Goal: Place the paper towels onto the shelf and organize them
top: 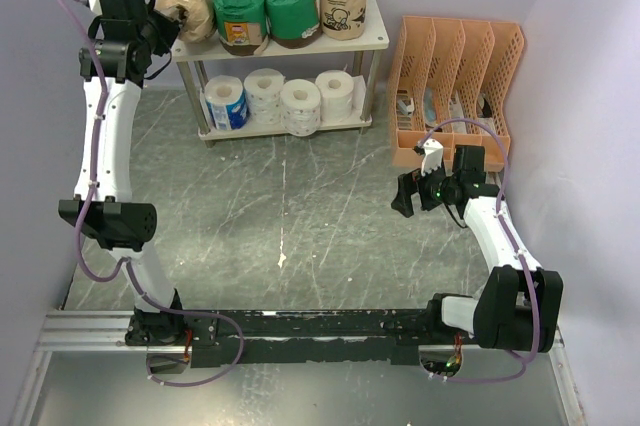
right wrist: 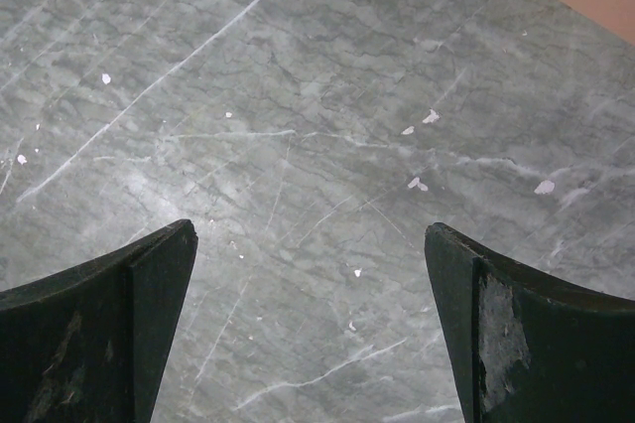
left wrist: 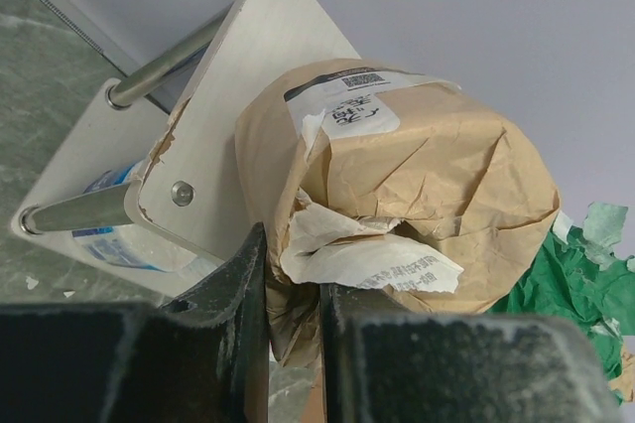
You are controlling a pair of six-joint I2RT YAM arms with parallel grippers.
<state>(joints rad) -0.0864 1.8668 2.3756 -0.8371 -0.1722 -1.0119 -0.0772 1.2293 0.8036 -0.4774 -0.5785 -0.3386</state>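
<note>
The shelf (top: 375, 38) stands at the back of the table. Its top board holds a tan-wrapped roll (top: 190, 8) at the left end, two green-wrapped rolls (top: 240, 8) and a second tan roll (top: 342, 1). The lower board holds a blue-and-white roll (top: 226, 103) and three bare white rolls (top: 300, 106). My left gripper (top: 165, 26) is at the left tan roll. In the left wrist view my left gripper (left wrist: 296, 304) is shut on crumpled wrapper paper of this roll (left wrist: 427, 185), which rests on the board (left wrist: 238, 95). My right gripper (top: 408, 194) is open and empty above the table (right wrist: 310, 274).
An orange slotted file organizer (top: 455, 86) stands right of the shelf, just behind my right arm. Walls close in the left, back and right sides. A green roll (left wrist: 566, 284) sits directly beside the tan roll I hold.
</note>
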